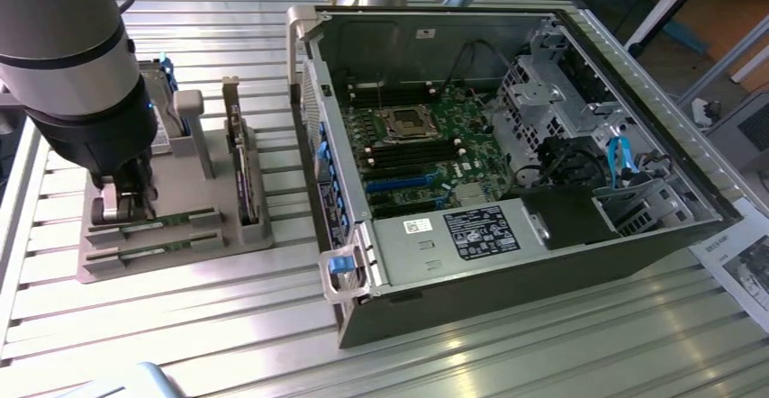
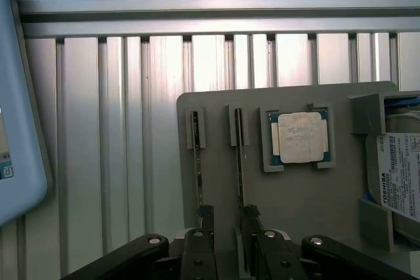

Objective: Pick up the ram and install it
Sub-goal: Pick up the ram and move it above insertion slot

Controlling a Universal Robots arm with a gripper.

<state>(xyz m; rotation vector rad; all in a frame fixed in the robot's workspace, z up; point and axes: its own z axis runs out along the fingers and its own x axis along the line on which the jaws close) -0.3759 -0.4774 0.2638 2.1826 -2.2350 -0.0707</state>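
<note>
Two rams, thin green sticks, stand on edge in slots of the grey holder [image 1: 180,263] at the exterior view's left: one ram [image 1: 168,225] farther, the other [image 1: 162,246] nearer. In the wrist view they run edge-on as two thin lines, ram [image 2: 197,162] and ram [image 2: 239,162]. My gripper [image 1: 121,207] hangs over the sticks' end of the holder. It is open: in the wrist view the gripper [image 2: 228,214] has its dark fingertips [image 2: 205,213] spread about as wide as the two sticks are apart. Nothing is held.
The open computer case [image 1: 505,263] lies at the exterior view's right, its motherboard [image 1: 420,155] and black memory slots facing up. The holder also carries a silver processor chip [image 2: 298,137], a hard drive [image 2: 400,175] and an upright dark card [image 1: 247,177]. The ribbed metal table [image 1: 180,344] surrounds both.
</note>
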